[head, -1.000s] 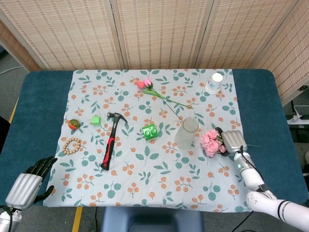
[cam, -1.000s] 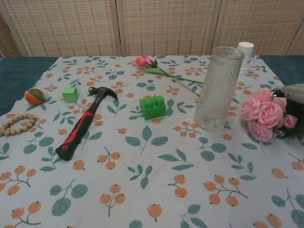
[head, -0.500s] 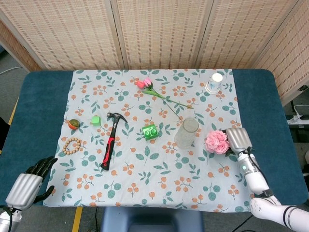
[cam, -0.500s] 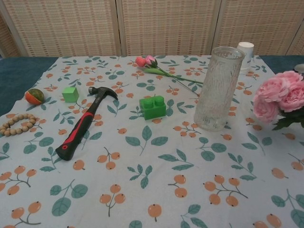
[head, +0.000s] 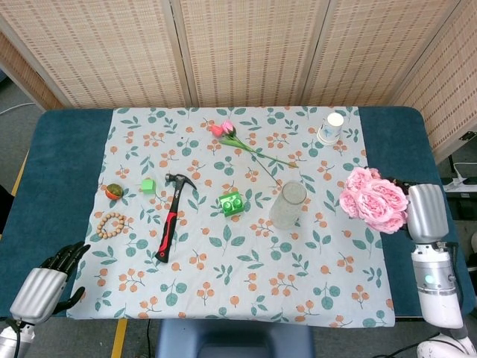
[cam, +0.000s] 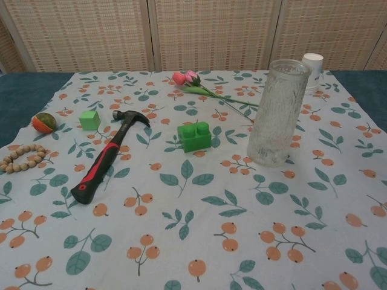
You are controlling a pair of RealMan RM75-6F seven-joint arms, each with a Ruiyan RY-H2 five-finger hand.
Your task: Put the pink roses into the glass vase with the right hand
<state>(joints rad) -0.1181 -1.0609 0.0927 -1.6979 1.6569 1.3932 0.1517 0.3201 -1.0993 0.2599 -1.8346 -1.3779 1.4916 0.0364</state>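
Note:
My right hand holds the bunch of pink roses up in the air, to the right of the glass vase. The blooms point left toward the vase, with a clear gap between them. The vase stands upright and empty on the floral cloth. The chest view shows neither the roses nor the right hand. My left hand is held above the near left edge of the table with its fingers open and nothing in it.
On the cloth lie a hammer, a green block, a small green cube, a bead bracelet, a small ball and two flower stems, one coral-red and one pink. A white paper cup stands at the back right.
My right hand has lifted the pink roses off the cloth and carried them up and to the right, out of the chest view. The left hand has not moved.

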